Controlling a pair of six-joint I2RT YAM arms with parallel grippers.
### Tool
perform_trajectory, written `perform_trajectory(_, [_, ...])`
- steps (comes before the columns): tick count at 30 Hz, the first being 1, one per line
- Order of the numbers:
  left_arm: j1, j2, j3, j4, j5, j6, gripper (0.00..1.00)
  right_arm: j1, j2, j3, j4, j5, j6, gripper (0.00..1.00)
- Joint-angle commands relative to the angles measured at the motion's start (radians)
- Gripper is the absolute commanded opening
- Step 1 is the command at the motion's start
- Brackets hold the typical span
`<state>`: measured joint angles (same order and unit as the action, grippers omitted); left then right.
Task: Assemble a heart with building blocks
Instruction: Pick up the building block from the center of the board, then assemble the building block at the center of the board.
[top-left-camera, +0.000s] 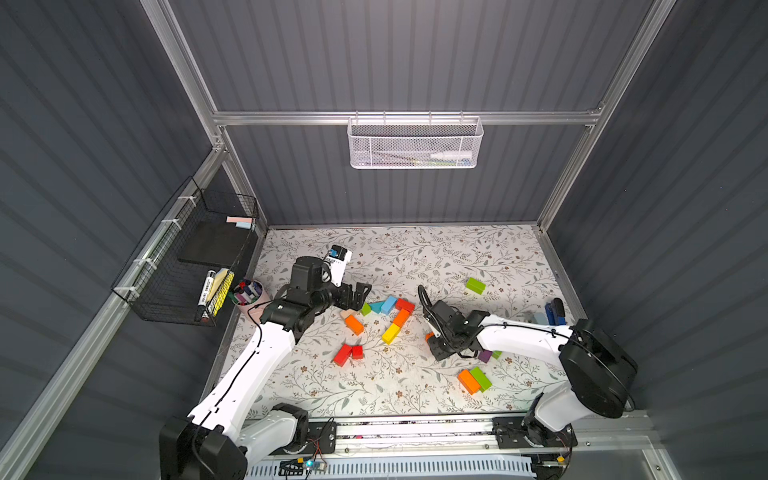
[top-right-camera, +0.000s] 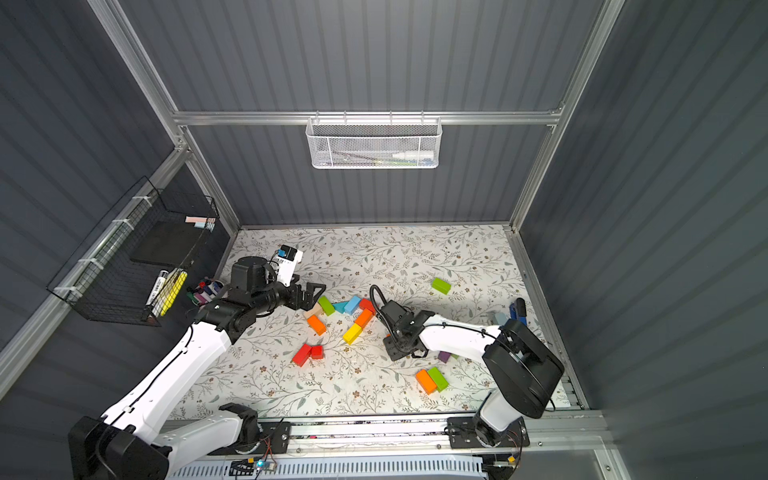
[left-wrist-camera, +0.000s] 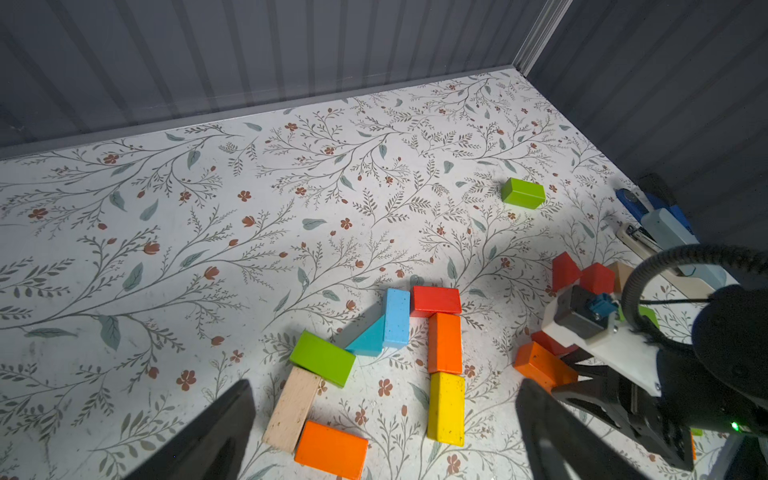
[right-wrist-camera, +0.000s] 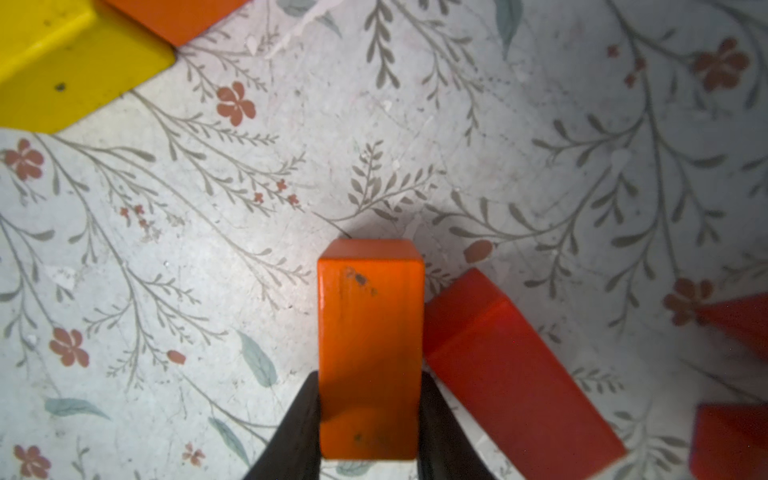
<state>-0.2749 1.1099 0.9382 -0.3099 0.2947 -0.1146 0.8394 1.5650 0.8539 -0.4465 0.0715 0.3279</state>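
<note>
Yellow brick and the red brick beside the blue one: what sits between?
An orange brick, between yellow brick and red brick; left wrist view shows it.

The orange brick (right-wrist-camera: 370, 345) wears glossy paint, scuffed with dark specks; the tan brick (left-wrist-camera: 293, 409) shows bare matt wood grain. The tabletop (left-wrist-camera: 208, 232) is a smooth, faintly scratched floral sheet. Matt black plastic fingers (right-wrist-camera: 296, 436); ribbed matt wall panels (top-left-camera: 415, 54), brushed aluminium frame (top-left-camera: 291, 118)

Right gripper (right-wrist-camera: 370, 386) clamped on orange block (right-wrist-camera: 370, 332).
Black jaws press both long sides of it, over floral mat (right-wrist-camera: 457, 124). Red block (right-wrist-camera: 511, 374) lies angled just beside it. Yellow block (right-wrist-camera: 70, 62) and second orange block (right-wrist-camera: 178, 16) meet at frame corner, well apart. Two red pieces (right-wrist-camera: 735, 324) cut off at edge.
</note>
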Motion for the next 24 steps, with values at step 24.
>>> perform_trajectory(24, [0.235, -0.076, -0.012, 0.009, -0.219, -0.147, 0.99, 0.187, 0.264, 0.514, -0.083, -0.045, -0.175, 0.21])
